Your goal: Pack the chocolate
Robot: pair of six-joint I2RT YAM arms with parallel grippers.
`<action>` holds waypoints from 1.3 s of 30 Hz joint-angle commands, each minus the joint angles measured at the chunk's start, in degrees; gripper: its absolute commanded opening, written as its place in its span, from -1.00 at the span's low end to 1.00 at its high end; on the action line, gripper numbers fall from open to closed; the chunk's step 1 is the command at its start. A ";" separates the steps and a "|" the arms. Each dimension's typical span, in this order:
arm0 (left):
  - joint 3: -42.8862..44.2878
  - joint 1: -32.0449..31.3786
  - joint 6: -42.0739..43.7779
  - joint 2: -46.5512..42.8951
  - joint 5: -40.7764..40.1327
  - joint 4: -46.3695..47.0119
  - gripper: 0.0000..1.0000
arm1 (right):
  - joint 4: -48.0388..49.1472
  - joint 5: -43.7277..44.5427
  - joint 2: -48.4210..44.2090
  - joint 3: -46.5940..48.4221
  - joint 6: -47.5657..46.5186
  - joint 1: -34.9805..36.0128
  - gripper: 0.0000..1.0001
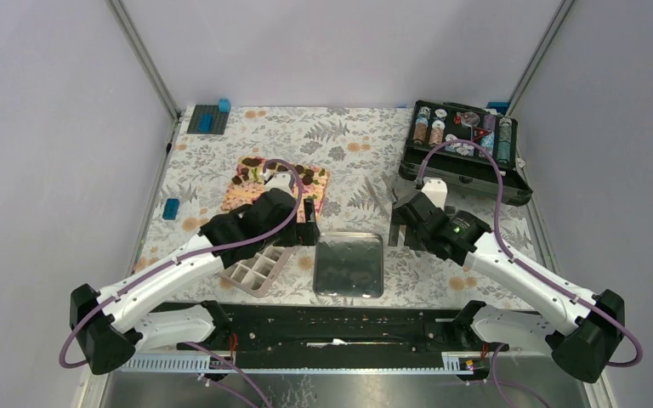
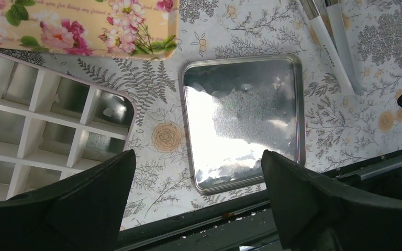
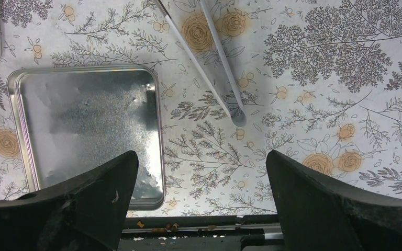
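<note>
Left gripper (image 2: 199, 209) and right gripper (image 3: 201, 209) both gape empty. Small dark brown chocolate pieces (image 1: 308, 178) lie just beyond the left one; picking looks next, needing a forward reach and pinch.

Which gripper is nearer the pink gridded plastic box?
Left: the left gripper hovers by the pink gridded plastic box; the right gripper is farther, across the silver rectangular metal tray.

"LOVE COOK" on the white tongs (image 2: 328, 49)

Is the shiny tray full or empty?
Empty. The tray shows only bare shiny metal in both wrist views; nothing lies in it.
</note>
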 commanded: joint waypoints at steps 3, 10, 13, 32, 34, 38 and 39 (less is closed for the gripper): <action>1.51 0.19 1.44 0.77 1.21 2.51 0.97 | 2.05 -1.29 -1.22 -0.23 -2.07 0.21 0.97; 0.60 0.12 -0.26 -1.39 2.49 5.29 0.97 | 5.76 -2.18 -2.57 -1.94 -7.14 0.28 0.97; 0.07 0.15 1.37 -1.91 2.17 5.39 0.97 | 6.90 -0.54 -0.80 -2.06 -9.27 0.28 0.97; -1.87 0.12 2.97 -5.20 5.03 6.66 0.97 | 20.48 -9.40 13.02 -1.35 -23.17 -12.66 0.97; -1.77 0.12 3.01 -4.83 5.31 6.73 0.97 | 21.40 -10.74 14.71 -1.48 -24.12 -12.67 0.97; -1.40 0.12 2.84 -4.34 6.07 7.52 0.97 | 23.43 -9.42 18.15 -1.37 -24.74 -12.64 0.97; -1.46 0.15 2.68 -4.35 6.29 7.67 0.97 | 23.59 -8.91 19.04 -0.94 -24.75 -12.67 0.97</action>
